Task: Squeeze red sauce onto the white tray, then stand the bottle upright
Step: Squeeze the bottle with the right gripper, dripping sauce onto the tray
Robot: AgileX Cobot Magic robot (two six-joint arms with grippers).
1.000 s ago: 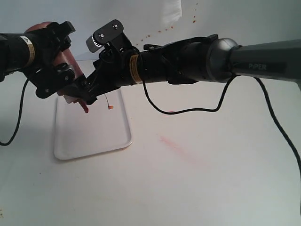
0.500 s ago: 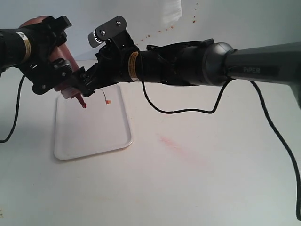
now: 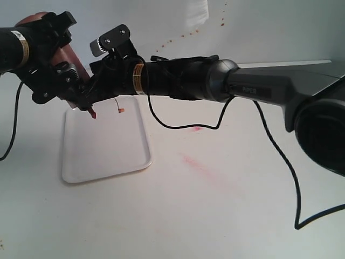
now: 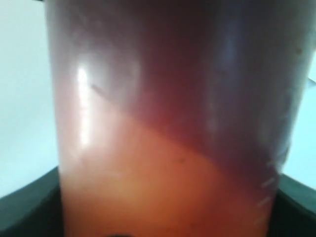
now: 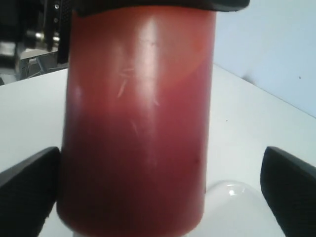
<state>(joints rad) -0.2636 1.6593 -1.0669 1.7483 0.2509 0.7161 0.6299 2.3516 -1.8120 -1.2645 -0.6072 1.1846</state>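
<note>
The bottle [image 3: 69,58] hangs tilted above the far end of the white tray [image 3: 102,154], its red nozzle [image 3: 92,114] pointing down and its thin tethered tip [image 3: 119,109] dangling beside it. My left gripper [image 3: 62,54] is shut on the bottle's body, which fills the left wrist view [image 4: 168,123]. My right gripper [image 3: 88,90] reaches across and stands open around the bottle [image 5: 138,123]: one finger [image 5: 29,185] is at its side, the other finger [image 5: 291,190] is clear of it. No red sauce blob shows on the tray.
A faint pinkish smear [image 3: 198,164] marks the table right of the tray. Small red specks [image 3: 178,36] dot the back wall. The right arm [image 3: 226,75] spans the scene above the table, and its black cable [image 3: 183,127] hangs below it.
Both grippers and the bottle have moved up and to the left. The nozzle is now higher above the tray's far end.
</note>
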